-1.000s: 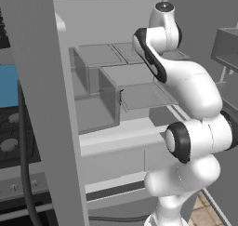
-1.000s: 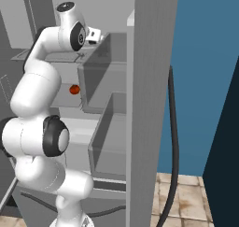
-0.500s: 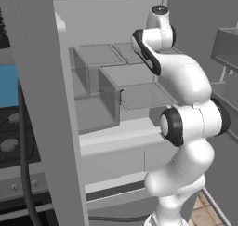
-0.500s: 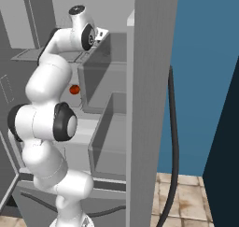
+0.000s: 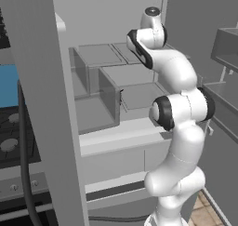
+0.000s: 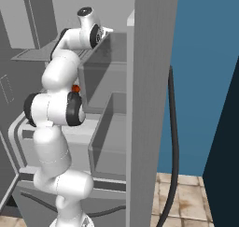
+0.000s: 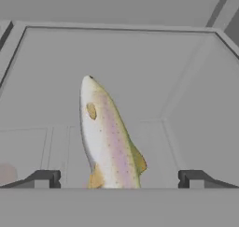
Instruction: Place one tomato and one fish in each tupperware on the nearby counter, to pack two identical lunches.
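A slim pale fish (image 7: 105, 132) with a pinkish speckled flank lies on a grey refrigerator shelf, head pointing away from the hand. My gripper (image 7: 119, 179) is open, with its fingertips (image 7: 43, 179) standing wide apart on either side of the fish's tail end and not touching it. In the right base view a small red tomato (image 6: 75, 88) peeks out beside my arm, on a lower shelf. My arm (image 5: 174, 76) reaches up and into the upper shelf. The tupperware and the counter are out of view.
Translucent grey bins (image 5: 100, 88) sit on the shelves around the arm. The refrigerator's side wall (image 6: 151, 104) and a wide grey post (image 5: 42, 81) stand close on either side. A black stove top (image 5: 9, 141) lies at the left.
The arm has stretched further into the upper shelf, with the elbow rising and swinging inward. The jaws have stayed wide open.
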Controlling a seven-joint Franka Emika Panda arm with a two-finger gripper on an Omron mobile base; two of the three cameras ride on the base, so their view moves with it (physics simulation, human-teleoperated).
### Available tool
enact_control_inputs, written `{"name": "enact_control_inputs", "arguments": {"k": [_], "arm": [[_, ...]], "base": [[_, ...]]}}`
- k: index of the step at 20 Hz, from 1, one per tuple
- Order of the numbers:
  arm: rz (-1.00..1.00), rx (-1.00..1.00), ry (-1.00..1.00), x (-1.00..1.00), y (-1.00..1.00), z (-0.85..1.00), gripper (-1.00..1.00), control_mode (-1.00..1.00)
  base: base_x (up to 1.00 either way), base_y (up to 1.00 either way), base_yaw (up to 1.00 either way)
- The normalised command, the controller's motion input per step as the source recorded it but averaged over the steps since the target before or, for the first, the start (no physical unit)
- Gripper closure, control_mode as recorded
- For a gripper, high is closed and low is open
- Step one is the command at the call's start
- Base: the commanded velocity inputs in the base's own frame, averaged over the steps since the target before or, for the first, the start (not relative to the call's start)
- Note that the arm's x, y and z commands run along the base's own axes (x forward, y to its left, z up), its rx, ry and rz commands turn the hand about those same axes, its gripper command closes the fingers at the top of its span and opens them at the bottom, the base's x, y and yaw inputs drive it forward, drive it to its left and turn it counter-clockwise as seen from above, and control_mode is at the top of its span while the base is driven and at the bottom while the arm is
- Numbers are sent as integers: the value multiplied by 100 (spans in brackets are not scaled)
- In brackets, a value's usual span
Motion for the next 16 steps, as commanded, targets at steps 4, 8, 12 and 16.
{"name": "enact_control_inputs", "arguments": {"k": [4,8,12,16], "arm": [[0,0,0,65,0,0,-100,-100],[0,0,0,54,0,-4,-100,-100],[0,0,1,12,0,-23,-100,-100],[-2,0,1,-13,-3,-26,-100,-100]], "base": [[0,0,0],[0,0,0],[0,0,0],[0,0,0]]}}
